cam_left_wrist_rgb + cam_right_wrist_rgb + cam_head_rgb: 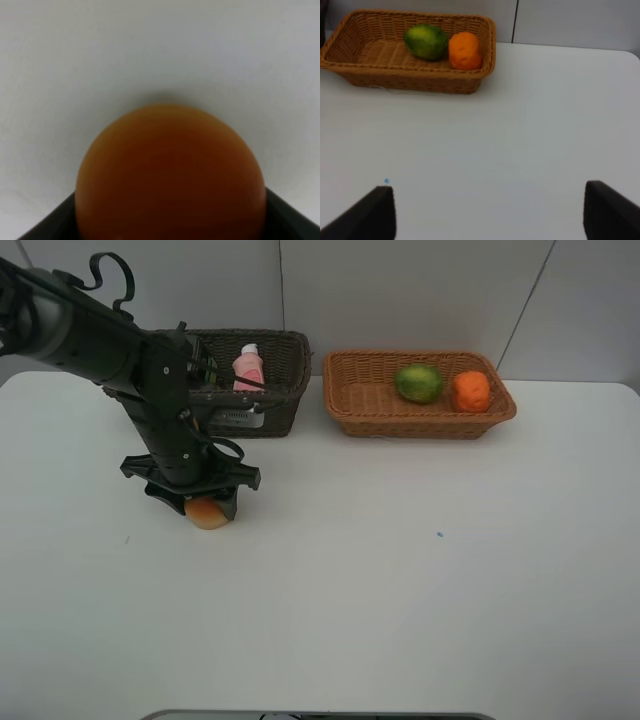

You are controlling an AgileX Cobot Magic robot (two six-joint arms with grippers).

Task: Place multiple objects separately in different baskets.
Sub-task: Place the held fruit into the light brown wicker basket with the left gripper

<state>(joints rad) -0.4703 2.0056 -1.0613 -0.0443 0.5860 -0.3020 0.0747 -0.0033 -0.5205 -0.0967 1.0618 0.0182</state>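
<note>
A red-orange peach-like fruit rests on the white table at the left. My left gripper reaches down over it, and its dark fingers lie against both sides of the fruit. The dark brown basket behind the arm holds a pink white-capped bottle; the arm hides the left part of its inside. In the light tan basket lie a green round fruit and an orange. My right gripper stands open above bare table, with nothing between its fingers.
The two baskets stand side by side along the table's back edge, against a pale wall. A small blue speck marks the tabletop right of centre. The right arm is outside the exterior high view.
</note>
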